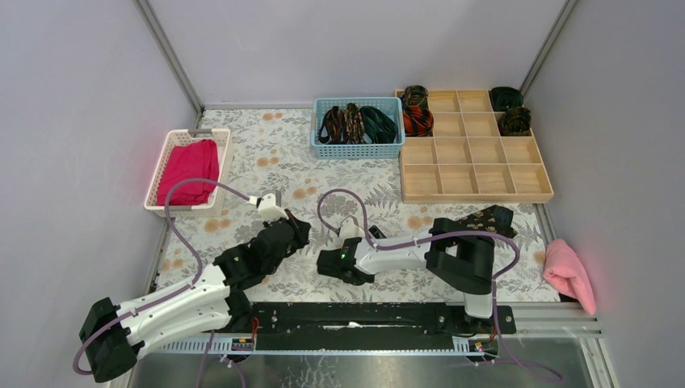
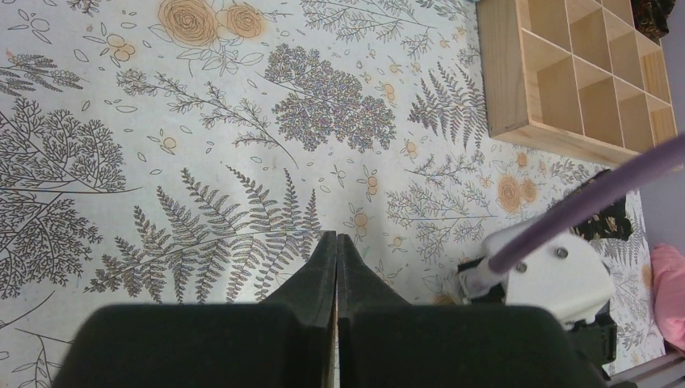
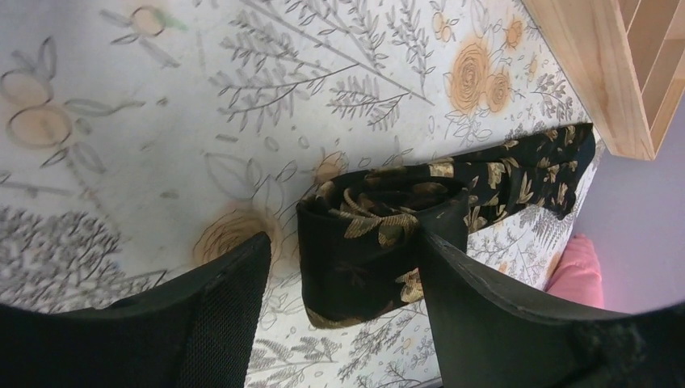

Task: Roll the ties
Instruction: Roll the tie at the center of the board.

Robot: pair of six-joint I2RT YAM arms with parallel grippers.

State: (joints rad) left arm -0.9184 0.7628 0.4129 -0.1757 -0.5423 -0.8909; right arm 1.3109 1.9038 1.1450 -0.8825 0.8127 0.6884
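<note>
Tie (image 3: 363, 267) half coiled, tail loose. Right gripper (image 3: 343, 242) jaws spread around coil, left gripper (image 2: 337, 246) jaws pressed together. Keep layers tight when rolling on.

no readable text, no labels, no numbers

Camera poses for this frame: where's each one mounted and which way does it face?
Top external: fixed above and behind the arms, looking down on the floral table; left arm and right arm show, bases at the bottom.
Left wrist: on the left arm, looking down past the shut left gripper at the table; part of the right arm shows lower right.
Right wrist: on the right arm, looking down through the open right gripper at the black gold-flecked tie.
Shared: the wooden tray shows in all three.
</note>
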